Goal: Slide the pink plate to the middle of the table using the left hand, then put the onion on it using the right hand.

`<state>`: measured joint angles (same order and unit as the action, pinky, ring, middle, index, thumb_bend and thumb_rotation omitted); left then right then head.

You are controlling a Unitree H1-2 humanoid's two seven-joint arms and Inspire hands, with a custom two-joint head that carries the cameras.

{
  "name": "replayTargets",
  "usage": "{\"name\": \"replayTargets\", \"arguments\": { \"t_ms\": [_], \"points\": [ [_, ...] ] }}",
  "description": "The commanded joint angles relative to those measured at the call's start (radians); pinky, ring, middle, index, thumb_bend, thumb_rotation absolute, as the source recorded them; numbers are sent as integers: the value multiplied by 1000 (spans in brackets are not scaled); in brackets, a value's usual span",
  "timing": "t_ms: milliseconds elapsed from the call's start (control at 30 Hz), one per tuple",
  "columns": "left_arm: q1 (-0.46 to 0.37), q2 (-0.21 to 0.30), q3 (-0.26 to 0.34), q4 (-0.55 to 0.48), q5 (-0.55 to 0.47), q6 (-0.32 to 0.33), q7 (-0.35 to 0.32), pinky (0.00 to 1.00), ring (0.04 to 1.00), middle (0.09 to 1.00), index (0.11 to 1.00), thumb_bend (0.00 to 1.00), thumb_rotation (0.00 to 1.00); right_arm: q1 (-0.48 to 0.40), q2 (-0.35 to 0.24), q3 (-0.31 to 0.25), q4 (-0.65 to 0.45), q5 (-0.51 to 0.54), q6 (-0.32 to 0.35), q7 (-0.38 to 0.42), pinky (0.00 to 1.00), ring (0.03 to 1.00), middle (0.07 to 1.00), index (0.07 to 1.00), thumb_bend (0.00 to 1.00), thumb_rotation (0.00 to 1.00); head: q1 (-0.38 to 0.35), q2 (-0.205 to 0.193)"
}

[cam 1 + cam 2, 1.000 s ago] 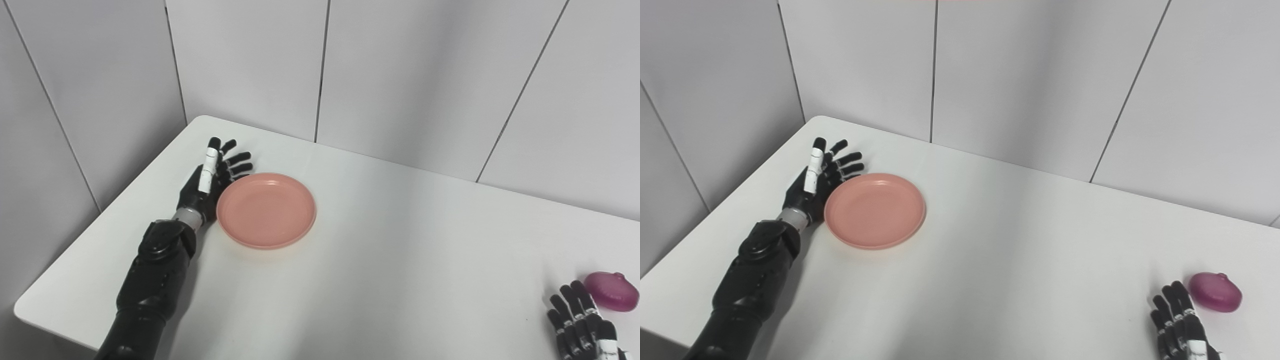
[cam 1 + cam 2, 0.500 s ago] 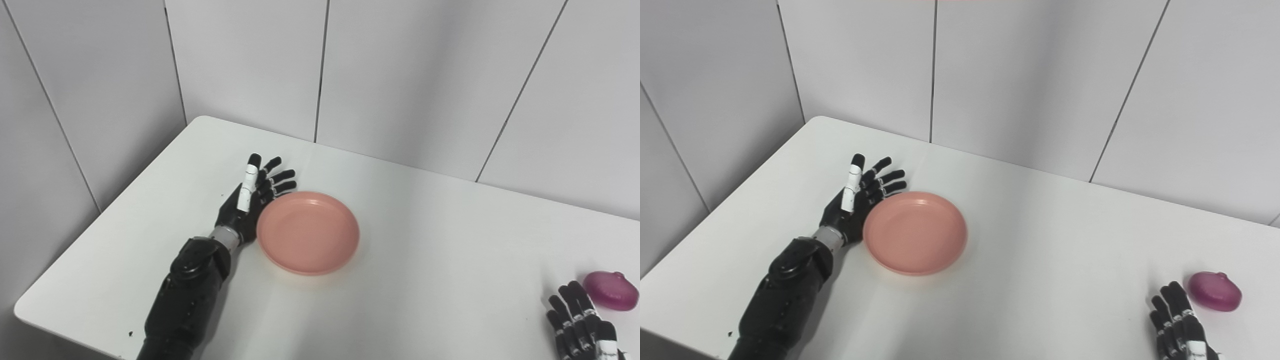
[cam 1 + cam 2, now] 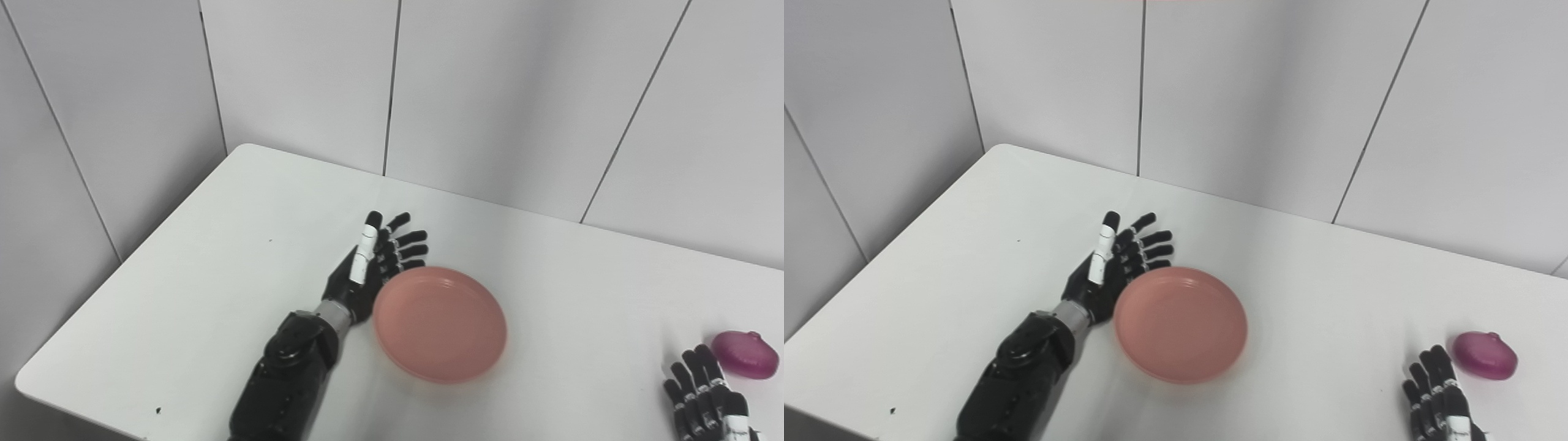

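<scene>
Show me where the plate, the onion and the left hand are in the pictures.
plate (image 3: 440, 324), left eye view, middle of its inner floor.
onion (image 3: 1485, 355), right eye view, middle of its purple skin.
left hand (image 3: 367, 275), left eye view, back of the hand.

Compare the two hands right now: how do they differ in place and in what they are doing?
The left hand is out at mid-table with its side against the pink plate's left rim; the right hand lies at the near right edge, partly out of frame. The left hand touches the plate, while the right hand rests just short of the onion, apart from it. Both are open and hold nothing.
</scene>
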<state>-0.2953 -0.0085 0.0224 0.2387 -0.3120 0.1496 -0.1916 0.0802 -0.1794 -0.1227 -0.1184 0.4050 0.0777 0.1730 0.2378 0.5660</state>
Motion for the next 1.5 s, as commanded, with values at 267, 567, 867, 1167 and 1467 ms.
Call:
{"name": "replayTargets", "arguments": {
  "t_ms": [267, 567, 867, 1167, 1467],
  "points": [
    [11, -64, -58, 173, 65, -35, 2, 810, 813, 831, 935, 787, 990, 13, 26, 37, -6, -22, 52, -18, 1000, 999, 984, 984, 775, 801, -87, 28],
    [28, -28, -56, 145, 40, 11, -44, 801, 809, 828, 930, 806, 953, 7, 83, 82, -14, -105, 46, -56, 997, 964, 955, 953, 832, 780, -267, 63],
    [36, 41, -49, 91, 32, 51, -73, 855, 837, 854, 950, 791, 979, -4, 145, 113, -28, -184, 69, -114, 961, 941, 929, 942, 777, 776, -386, 80],
    [21, 61, -18, 141, 8, 52, -81, 864, 838, 845, 946, 805, 941, 3, 154, 108, -53, -214, 67, -141, 950, 933, 922, 924, 824, 765, -431, 74],
    [-7, 74, 0, 194, 20, 30, -77, 867, 881, 879, 966, 762, 995, -45, 60, 74, -287, -348, 89, -157, 855, 883, 881, 893, 823, 636, -443, 52]
  ]
}}
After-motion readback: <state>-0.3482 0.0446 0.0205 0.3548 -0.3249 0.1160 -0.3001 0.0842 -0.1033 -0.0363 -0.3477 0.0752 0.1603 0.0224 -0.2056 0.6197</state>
